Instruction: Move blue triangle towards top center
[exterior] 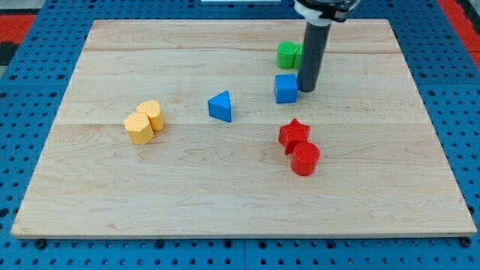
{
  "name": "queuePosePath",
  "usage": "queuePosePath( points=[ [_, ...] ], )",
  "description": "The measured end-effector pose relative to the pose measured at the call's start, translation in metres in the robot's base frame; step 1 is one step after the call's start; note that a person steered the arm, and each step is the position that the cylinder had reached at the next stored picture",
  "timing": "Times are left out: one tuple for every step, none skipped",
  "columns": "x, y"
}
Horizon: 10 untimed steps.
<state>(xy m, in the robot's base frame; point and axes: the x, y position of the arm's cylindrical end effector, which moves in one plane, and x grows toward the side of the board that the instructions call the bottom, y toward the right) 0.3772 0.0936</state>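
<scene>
The blue triangle (220,106) lies near the middle of the wooden board (112,187), a little left of centre. My rod comes down from the view's top and its tip (308,89) rests on the board just right of the blue cube (286,88), touching or nearly touching it. The tip is well to the right of the blue triangle, about a hand's width away.
A green block (287,55) sits just above the blue cube, partly behind the rod. A red star (294,134) and a red cylinder (305,159) lie lower right. Two yellow blocks (144,121) sit together at the left. Blue pegboard surrounds the board.
</scene>
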Motion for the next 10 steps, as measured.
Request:
queuePosePath(
  points=[
    [0.021,-0.032],
    [0.036,-0.051],
    [0.067,-0.060],
    [0.068,-0.103],
    [0.048,-0.153],
    [0.019,-0.182],
    [0.018,-0.190],
    [0.062,-0.194],
    [0.070,-0.164],
    [0.060,-0.148]
  ],
)
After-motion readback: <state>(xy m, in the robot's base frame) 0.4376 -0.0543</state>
